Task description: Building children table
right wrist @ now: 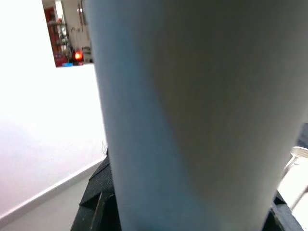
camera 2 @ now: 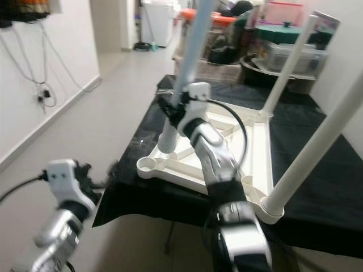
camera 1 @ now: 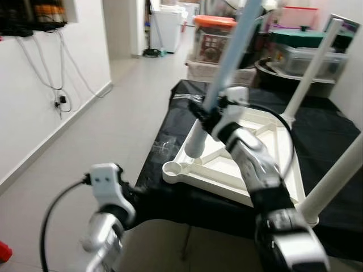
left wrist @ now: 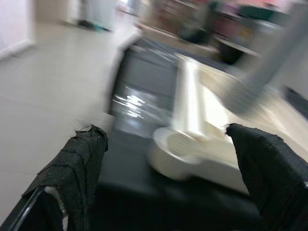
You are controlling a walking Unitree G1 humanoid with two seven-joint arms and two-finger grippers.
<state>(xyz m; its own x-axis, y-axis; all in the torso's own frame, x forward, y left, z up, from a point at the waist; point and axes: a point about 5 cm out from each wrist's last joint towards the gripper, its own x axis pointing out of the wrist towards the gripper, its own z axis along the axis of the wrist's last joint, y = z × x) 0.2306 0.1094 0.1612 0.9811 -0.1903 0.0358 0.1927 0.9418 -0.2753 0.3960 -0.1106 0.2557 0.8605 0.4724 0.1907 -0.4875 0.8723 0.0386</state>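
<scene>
So the white plastic children's table top (camera 1: 238,164) is lying upside down on a bench covered in black cloth (camera 1: 329,136), with its near-left corner close to the bench's front-left corner. Two white round legs are already standing up out of it: one at the far-right corner (camera 1: 312,71) and one at the near-right corner (camera 1: 334,181), both tilting a bit in the head view.

The right gripper (camera 1: 209,116) has its black fingers clamped around a third white tube leg (camera 1: 227,56), gripping it low down. That leg leans slightly, and its bottom end hangs just above the underside of the top near the left edge, just behind the round empty socket (camera 1: 173,168) at the near-left corner. In the right wrist view the tube (right wrist: 192,115) is right up against the camera.

The left gripper (left wrist: 173,168) is low, off the front-left corner of the bench, fingers (left wrist: 79,163) spread wide with nothing between them, pointing at that empty corner socket (left wrist: 178,144). That view is quite blurry.

Behind the bench there are stacked plastic storage bins (camera 1: 212,37), and a tiled hallway floor (camera 1: 113,113) runs along the left.
</scene>
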